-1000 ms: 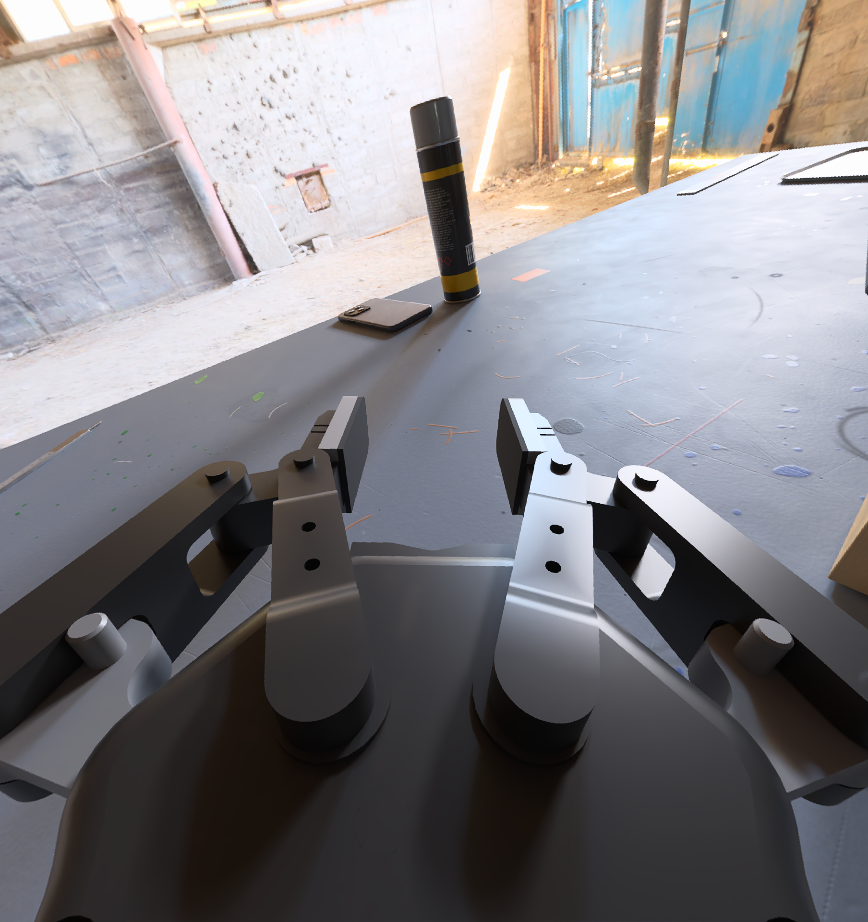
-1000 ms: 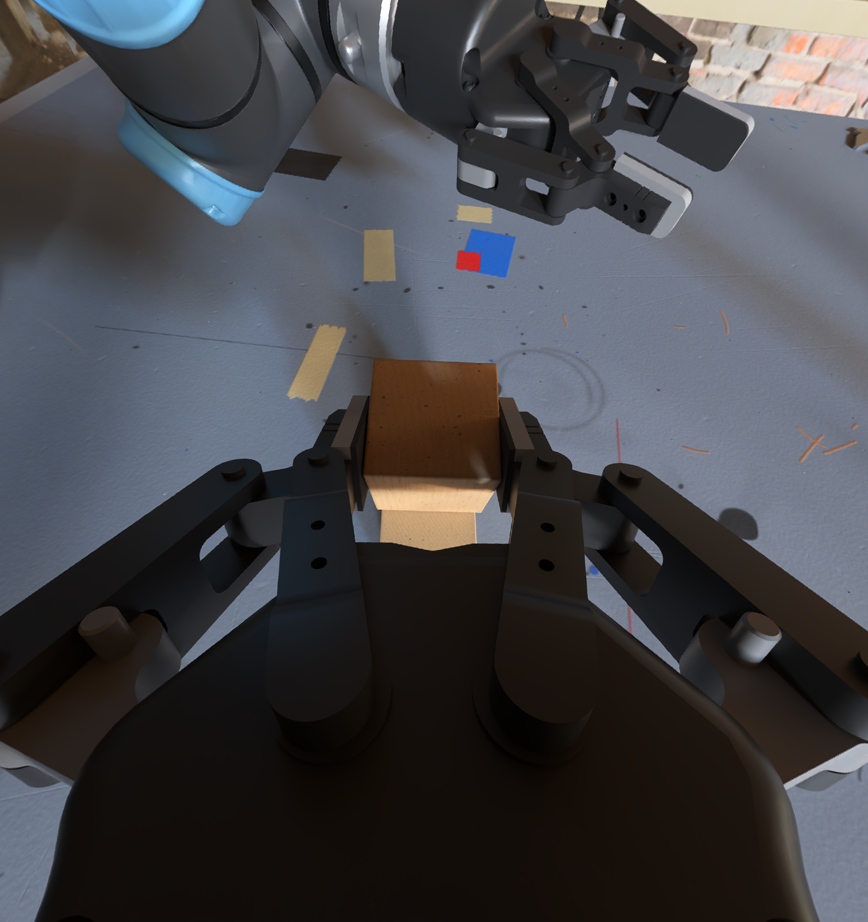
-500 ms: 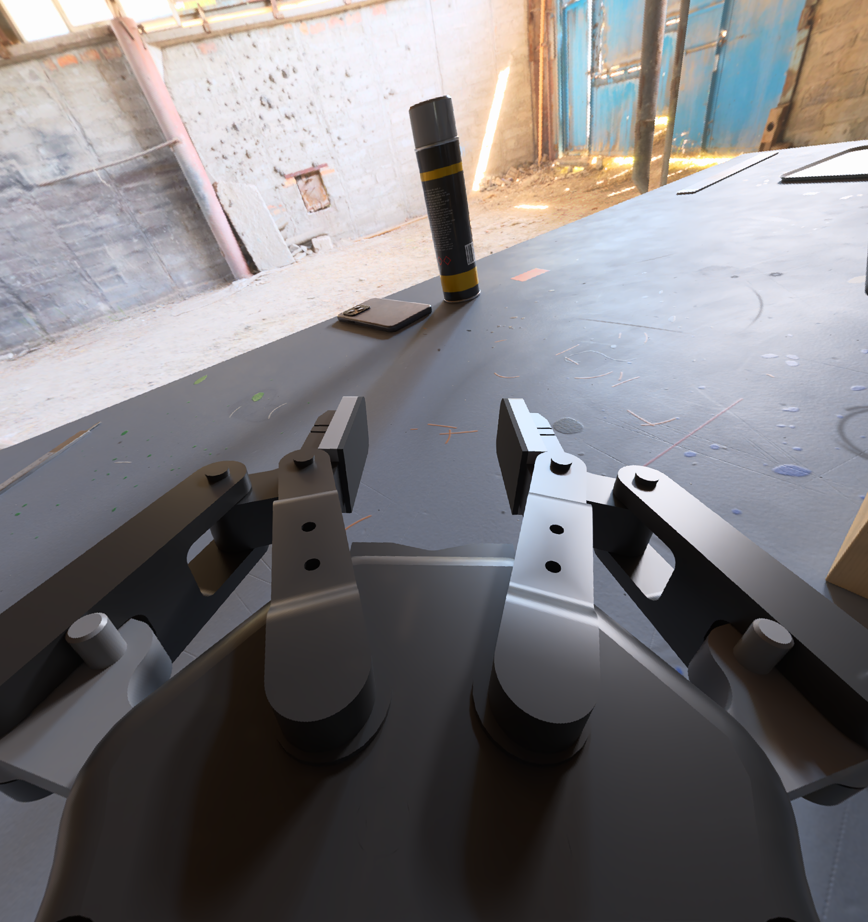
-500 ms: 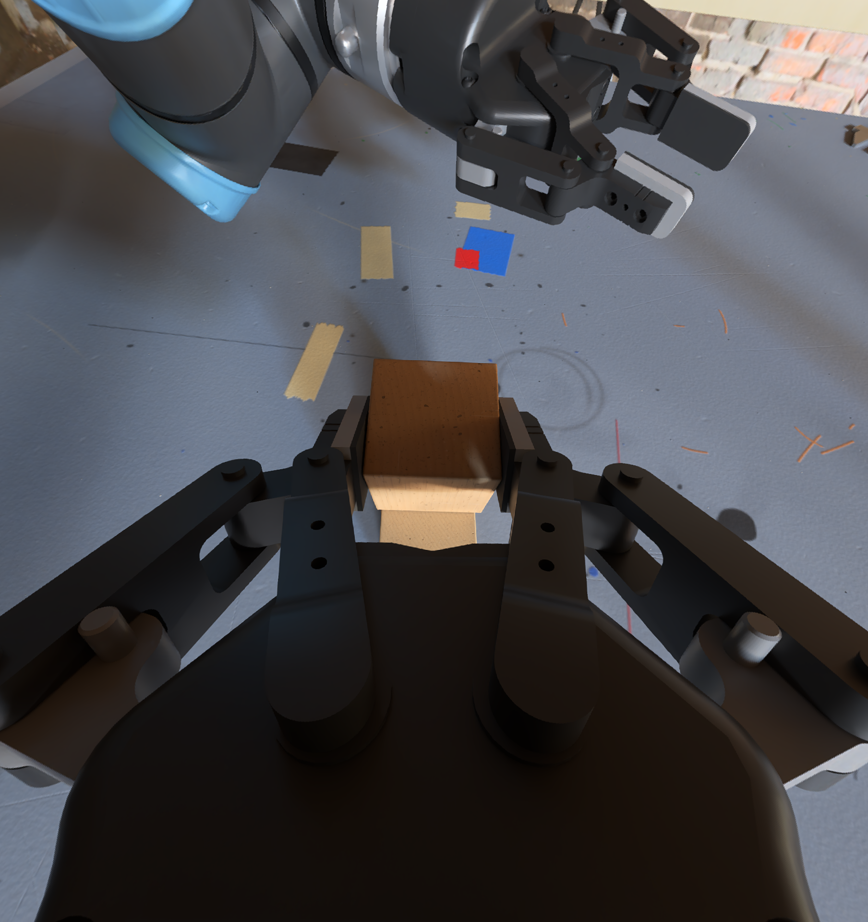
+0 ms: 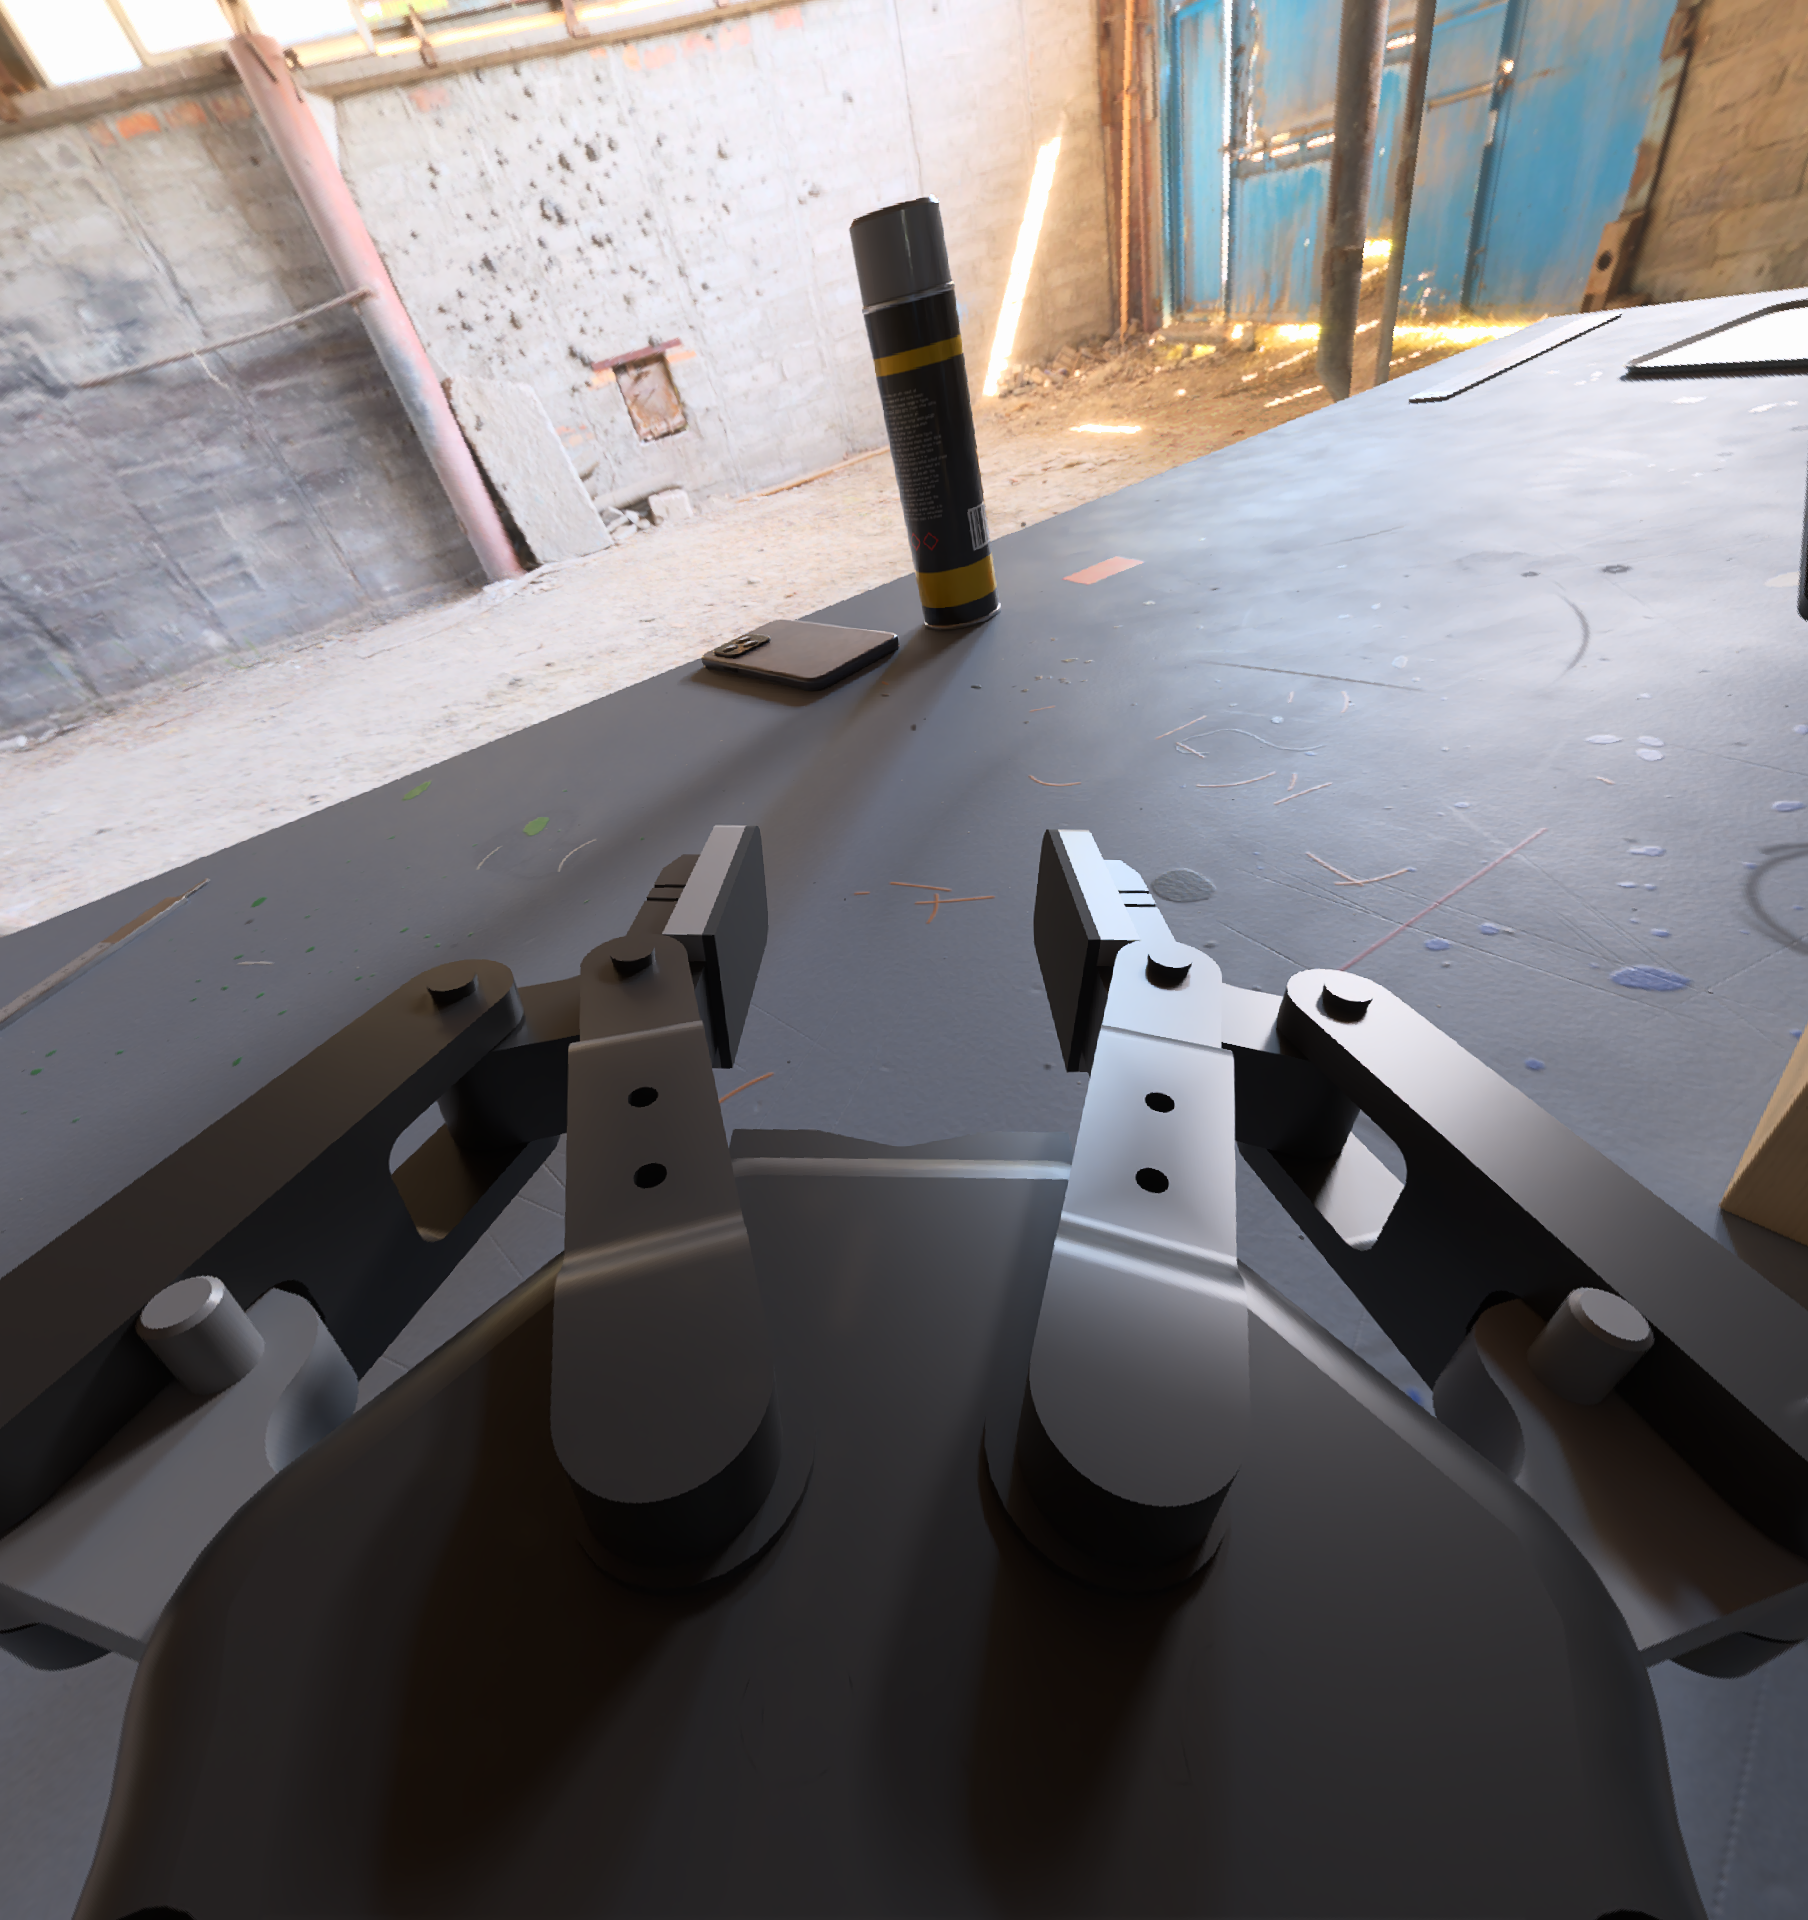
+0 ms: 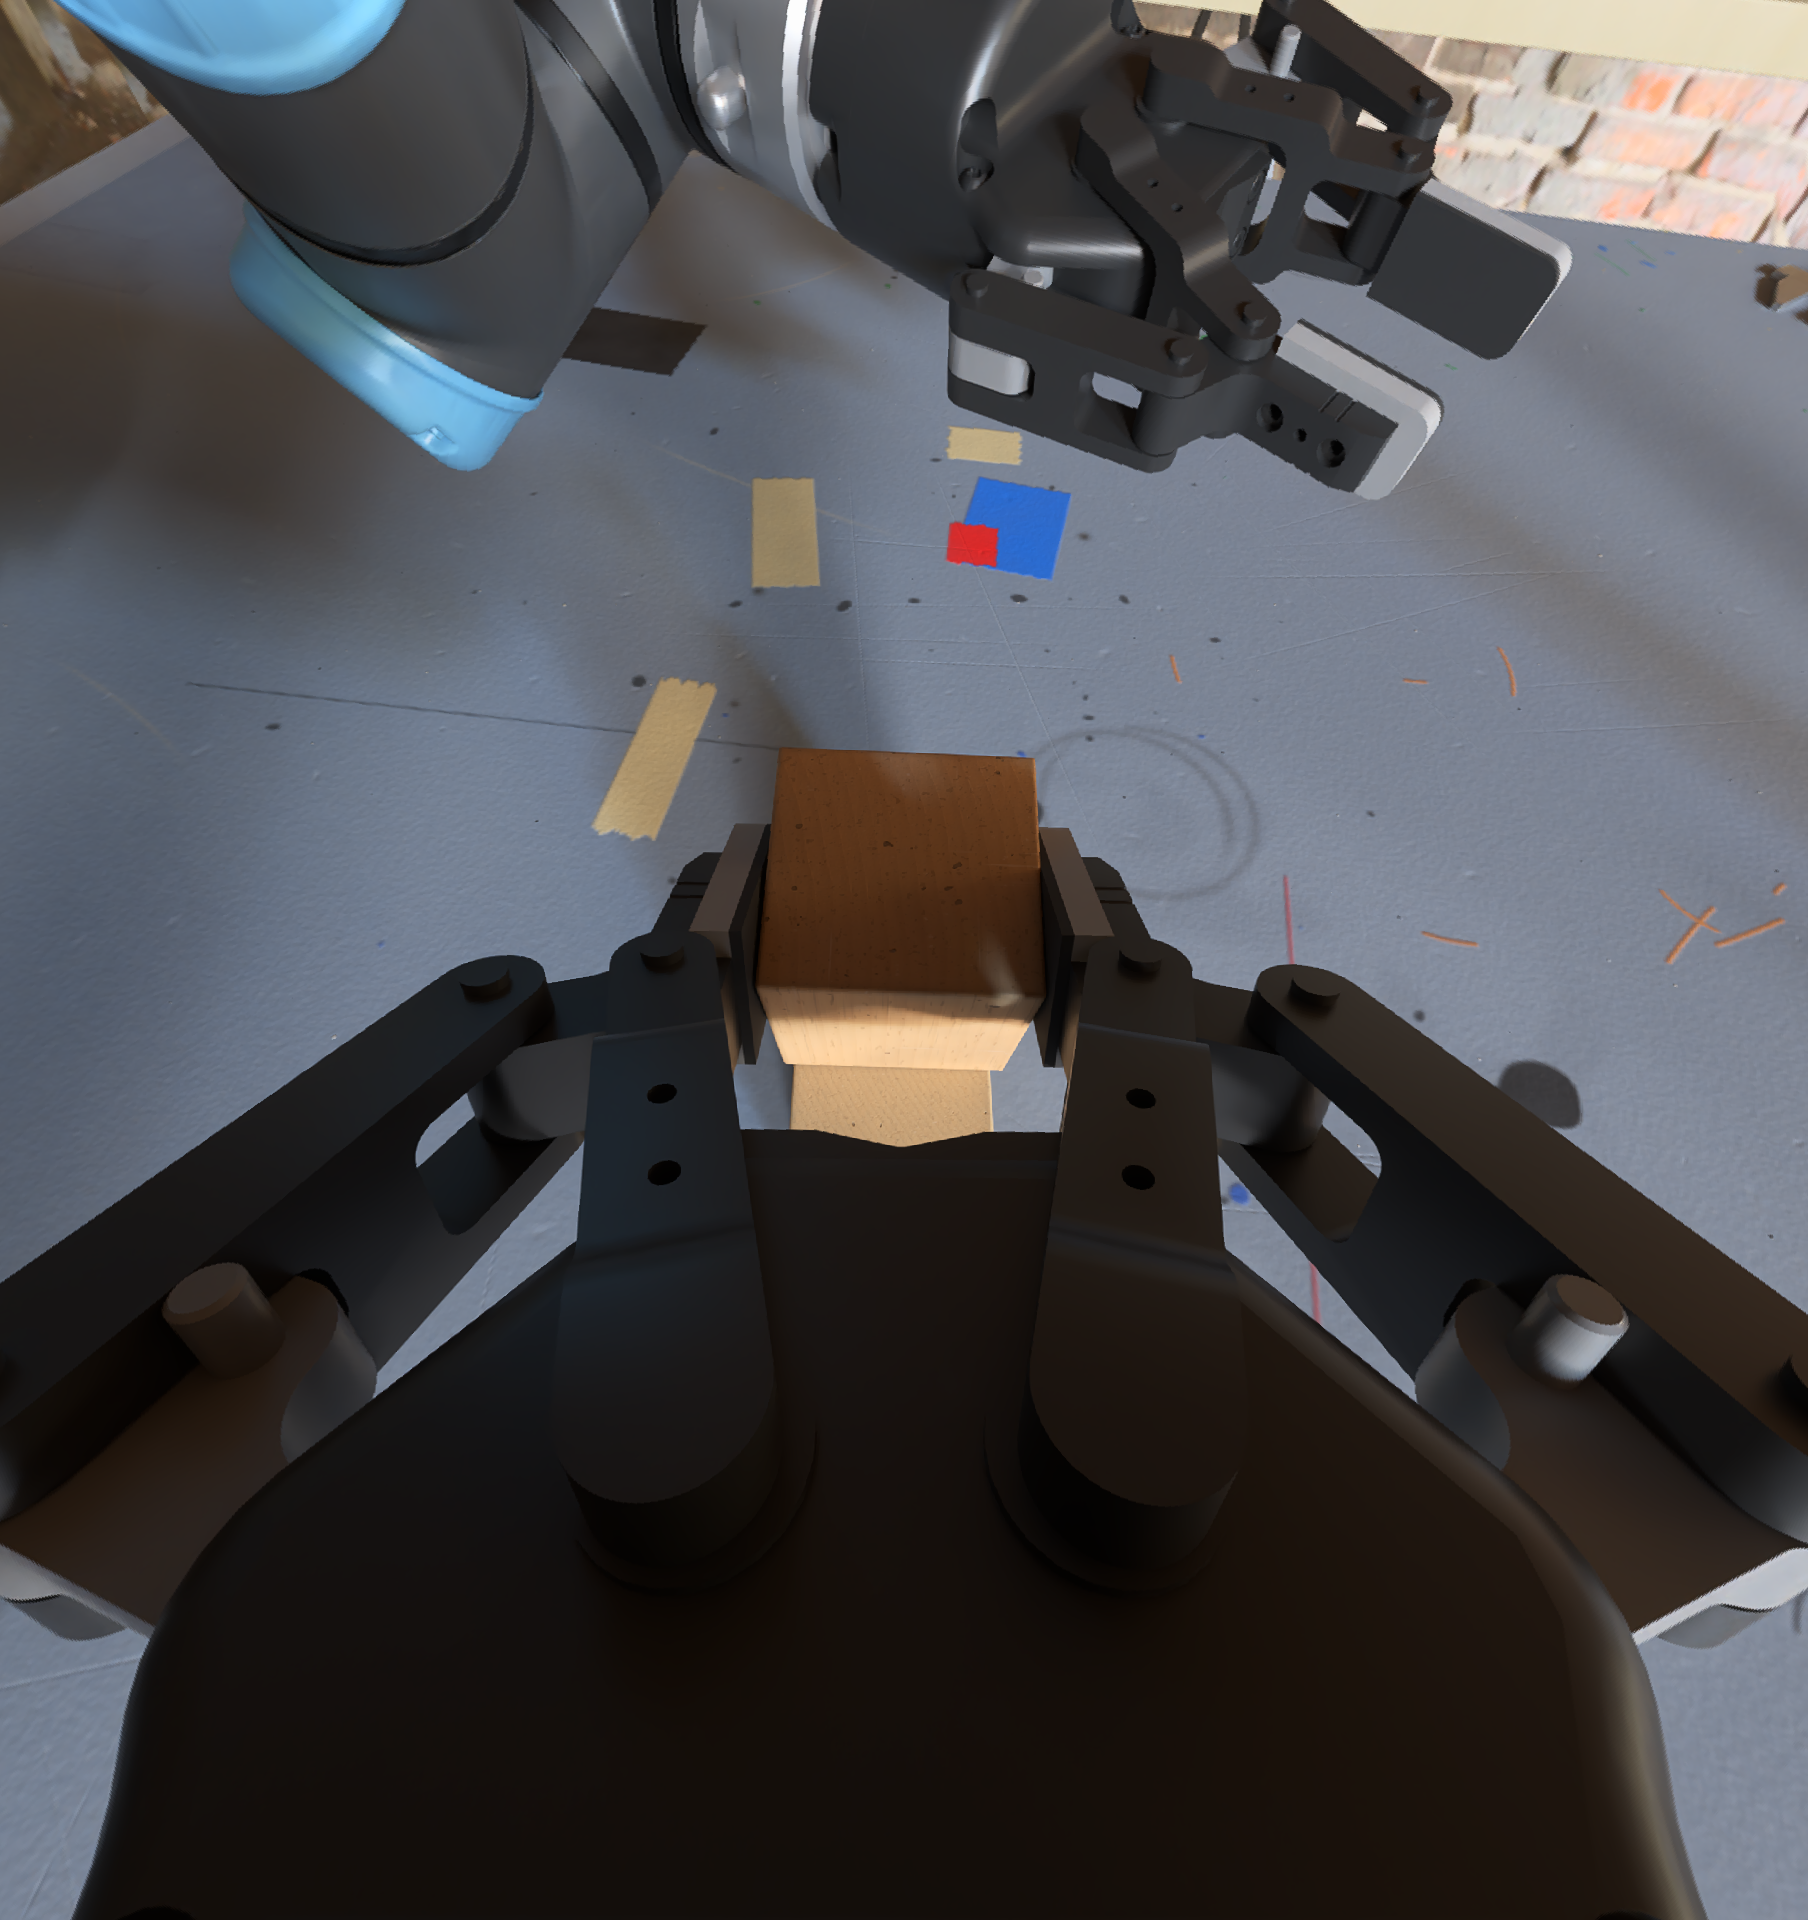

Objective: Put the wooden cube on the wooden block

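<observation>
My right gripper is shut on the wooden cube, a brown cube held by its two sides above the grey table. A pale wooden block shows directly below the cube; I cannot tell if they touch. The block's corner also shows at the right edge of the left wrist view. My left gripper is open and empty, low over the table and to the left of the block. It also shows in the right wrist view, beyond the cube.
A black and yellow spray can stands near the table's far edge, with a dark phone lying beside it. Tape strips and a blue and red patch mark the table. A flat panel lies far right.
</observation>
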Motion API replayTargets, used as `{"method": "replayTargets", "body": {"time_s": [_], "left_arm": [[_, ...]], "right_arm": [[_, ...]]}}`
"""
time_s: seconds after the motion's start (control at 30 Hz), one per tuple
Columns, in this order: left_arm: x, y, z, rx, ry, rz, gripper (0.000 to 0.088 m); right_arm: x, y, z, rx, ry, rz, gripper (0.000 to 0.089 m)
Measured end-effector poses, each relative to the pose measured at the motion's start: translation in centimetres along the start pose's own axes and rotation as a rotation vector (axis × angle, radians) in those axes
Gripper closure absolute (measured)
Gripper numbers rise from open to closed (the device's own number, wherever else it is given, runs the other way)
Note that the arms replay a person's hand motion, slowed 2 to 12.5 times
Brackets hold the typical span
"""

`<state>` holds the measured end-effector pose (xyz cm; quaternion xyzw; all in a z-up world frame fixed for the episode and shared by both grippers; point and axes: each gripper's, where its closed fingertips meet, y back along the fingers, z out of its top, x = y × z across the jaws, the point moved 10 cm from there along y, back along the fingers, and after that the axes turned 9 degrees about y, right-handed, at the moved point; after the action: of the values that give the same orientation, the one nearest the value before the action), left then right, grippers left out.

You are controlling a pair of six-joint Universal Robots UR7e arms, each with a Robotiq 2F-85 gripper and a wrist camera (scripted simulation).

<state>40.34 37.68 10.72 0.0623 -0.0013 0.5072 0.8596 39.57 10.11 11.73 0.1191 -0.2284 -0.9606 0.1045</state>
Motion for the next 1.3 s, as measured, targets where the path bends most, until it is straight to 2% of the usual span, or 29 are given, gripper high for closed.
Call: {"method": "replayTargets", "body": {"time_s": [1.3], "left_arm": [[-0.12,-0.07,-0.03,0.009,-0.01,-0.003,0.0413]], "right_arm": [[-0.01,-0.09,-0.12,-0.014,-0.001,0.0,0.0486]]}}
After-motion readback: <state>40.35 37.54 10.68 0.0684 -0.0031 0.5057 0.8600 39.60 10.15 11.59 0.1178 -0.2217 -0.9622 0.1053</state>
